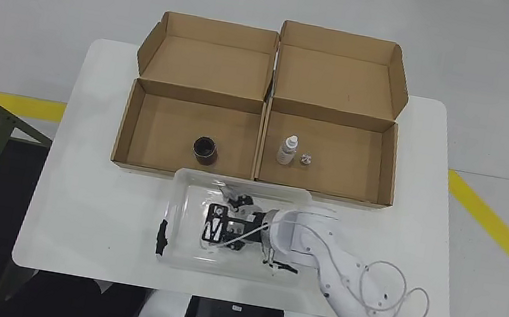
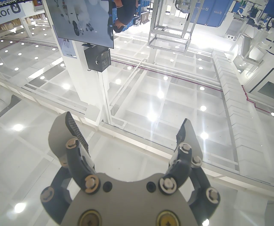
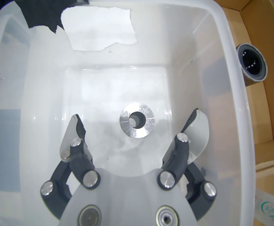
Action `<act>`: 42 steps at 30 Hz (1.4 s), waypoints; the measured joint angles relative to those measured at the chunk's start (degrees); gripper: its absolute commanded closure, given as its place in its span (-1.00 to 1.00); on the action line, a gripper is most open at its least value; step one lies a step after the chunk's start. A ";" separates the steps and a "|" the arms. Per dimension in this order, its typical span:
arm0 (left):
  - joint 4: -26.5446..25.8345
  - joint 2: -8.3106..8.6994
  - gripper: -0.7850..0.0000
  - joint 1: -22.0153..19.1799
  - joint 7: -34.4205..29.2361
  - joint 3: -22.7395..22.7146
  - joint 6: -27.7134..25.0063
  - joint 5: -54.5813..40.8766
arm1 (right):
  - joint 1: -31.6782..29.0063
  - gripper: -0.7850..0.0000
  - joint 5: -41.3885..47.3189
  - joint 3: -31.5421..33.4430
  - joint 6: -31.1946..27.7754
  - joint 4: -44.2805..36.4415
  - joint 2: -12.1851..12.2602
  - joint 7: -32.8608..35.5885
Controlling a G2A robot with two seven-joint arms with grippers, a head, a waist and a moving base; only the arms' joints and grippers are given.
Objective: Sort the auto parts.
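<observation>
Right gripper (image 3: pixel 136 117) is above the clear bin (image 3: pixel 233 70), fingers spread wide with nothing between the pads. The metal ring (image 3: pixel 147 123) lies flat on the bin's floor, bore facing up, seen through the gap between the two fingers and touching neither.

Left gripper (image 2: pixel 127 118) is away from the bin, fingers apart and empty, aimed at the ceiling.

A black sleeve (image 3: pixel 252 64) lies outside the bin, in the cardboard box (image 1: pixel 148 131) just past the bin's wall.

Handling, our judgement:
- The ring looks like solid machined metal: rigid, probably heavy for its size, not fragile.
- Its faces are smooth and the bin's floor is glossy, so we expect it to skate if nudged from one side.
- It sits low, so the pads must come nearly to the bin's floor.
- Best hold is across the outer rim, ribbed pads on opposite sides, closing evenly.
</observation>
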 measured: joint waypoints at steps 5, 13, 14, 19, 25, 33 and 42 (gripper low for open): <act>0.00 0.00 -1.00 0.00 0.00 0.00 0.00 0.00 | 0.50 0.04 0.15 -0.48 0.04 0.78 -0.10 -0.48; 0.00 0.00 -1.00 0.00 0.00 0.00 0.00 0.00 | 1.15 0.19 0.78 -0.86 -0.08 1.56 -0.19 -1.03; 0.00 0.00 -1.00 0.00 0.00 0.00 0.00 0.00 | 1.24 0.25 0.88 -0.82 -0.10 1.66 -0.19 -1.11; 0.00 0.00 -1.00 0.00 0.00 0.00 0.00 0.00 | 1.54 0.95 1.38 -0.45 -0.37 1.67 -0.08 -1.18; 0.00 0.00 -1.00 0.00 0.00 0.00 0.00 0.00 | 0.74 1.00 2.03 1.00 -1.50 -0.94 0.50 -1.30; 0.00 0.00 -1.00 0.00 0.00 0.00 0.00 0.00 | -1.58 1.00 5.03 4.32 -5.00 -7.26 1.75 -2.42; 0.00 0.00 -1.00 0.00 0.00 0.00 0.00 0.00 | -3.17 1.00 10.66 9.18 -6.83 -14.05 2.96 -4.98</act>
